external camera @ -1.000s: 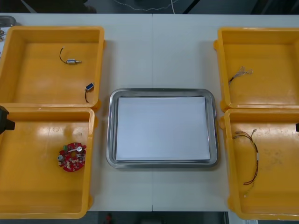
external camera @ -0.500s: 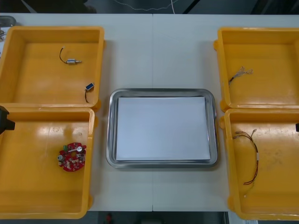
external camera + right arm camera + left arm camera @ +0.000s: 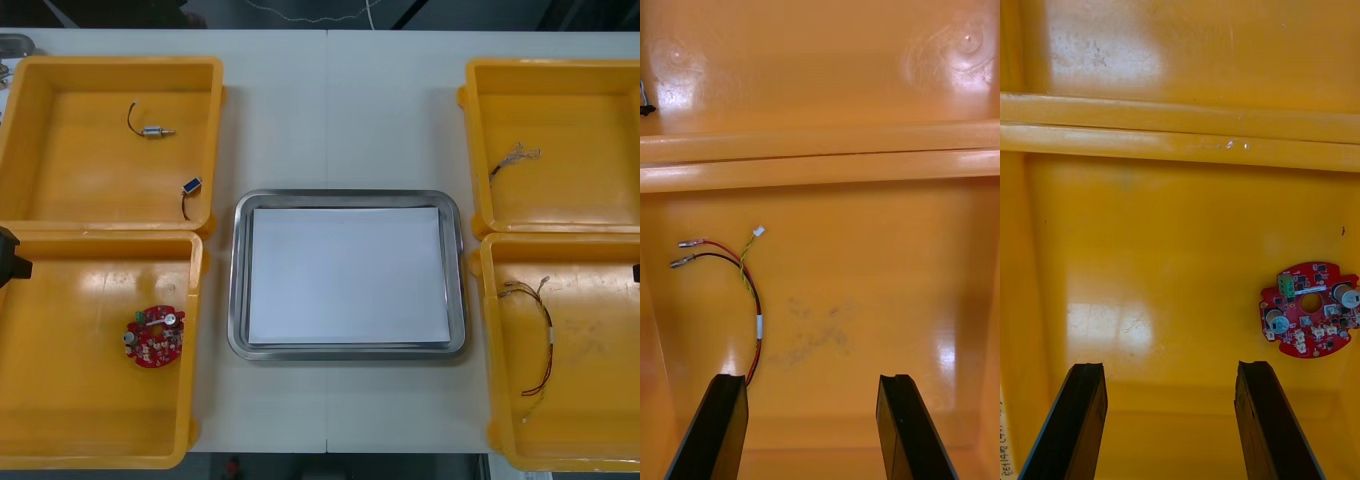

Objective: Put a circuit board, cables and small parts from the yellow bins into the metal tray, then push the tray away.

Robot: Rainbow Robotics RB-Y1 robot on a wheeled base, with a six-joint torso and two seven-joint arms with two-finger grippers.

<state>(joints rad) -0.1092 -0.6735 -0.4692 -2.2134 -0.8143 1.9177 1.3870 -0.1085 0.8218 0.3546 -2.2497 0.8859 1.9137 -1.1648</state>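
Note:
A round red circuit board (image 3: 155,336) (image 3: 1309,309) lies in the near left yellow bin (image 3: 60,440). My left gripper (image 3: 1169,420) hangs open over that bin's floor, the board off beyond its right finger; a bit of the arm shows at the bin's left edge (image 3: 12,257). A red and yellow cable (image 3: 538,335) (image 3: 737,289) lies in the near right yellow bin (image 3: 600,420). My right gripper (image 3: 811,427) is open above it, the cable's end by its left finger. The metal tray (image 3: 240,330), white inside, sits between the bins.
The far left yellow bin (image 3: 60,180) holds two small metal parts (image 3: 152,131) (image 3: 191,187) with short black leads. A thin cable (image 3: 513,158) lies in the far right yellow bin (image 3: 590,200). Bare table lies beyond the tray.

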